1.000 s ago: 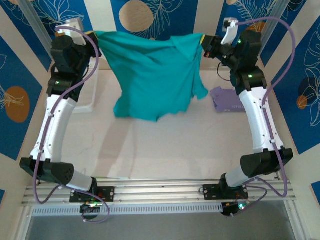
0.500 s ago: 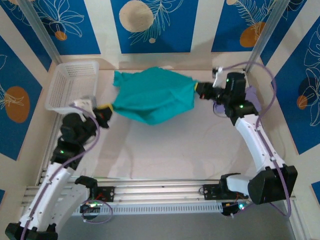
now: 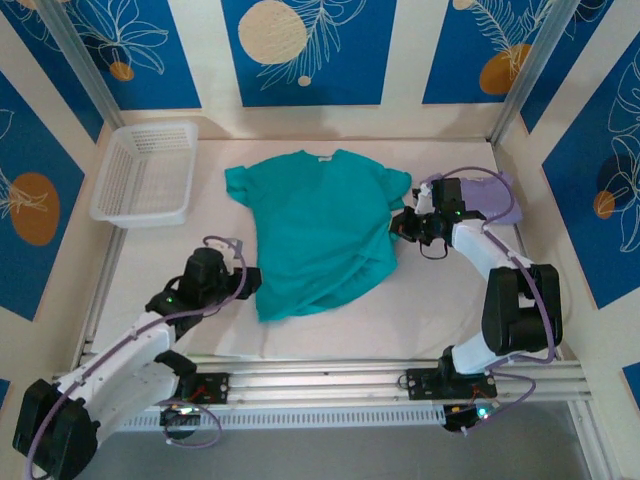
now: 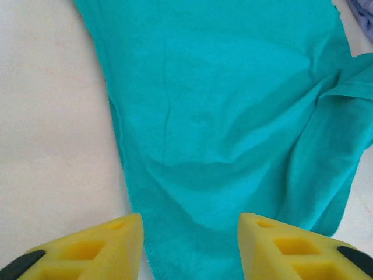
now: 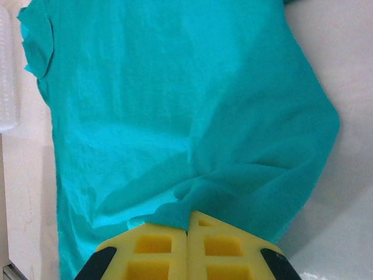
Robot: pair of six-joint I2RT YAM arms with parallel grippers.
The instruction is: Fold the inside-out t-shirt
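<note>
The teal inside-out t-shirt [image 3: 320, 235] lies spread on the table, collar toward the far side, with its right lower part wrinkled. My left gripper [image 3: 252, 280] sits low at the shirt's near-left corner. In the left wrist view its yellow fingers [image 4: 122, 242] stand apart, and the shirt's [image 4: 233, 116] hem corner lies loose on the table between them, so the left gripper [image 4: 189, 245] is open. My right gripper [image 3: 398, 228] is at the shirt's right edge. Seen from the right wrist, the right gripper [image 5: 187, 224] is shut, pinching a bunch of the shirt's [image 5: 175, 105] cloth at its tips.
A folded pale lavender shirt [image 3: 490, 195] lies at the right, just behind my right arm, and shows at the corner of the left wrist view [image 4: 364, 11]. A white mesh basket [image 3: 145, 172] stands at the far left. Bare tabletop [image 3: 330, 330] runs along the near side.
Both arms dropped from holding the shirt stretched in the air and drew it toward the near side, laying it flat. The left gripper opened and released its corner; the right stayed shut.
</note>
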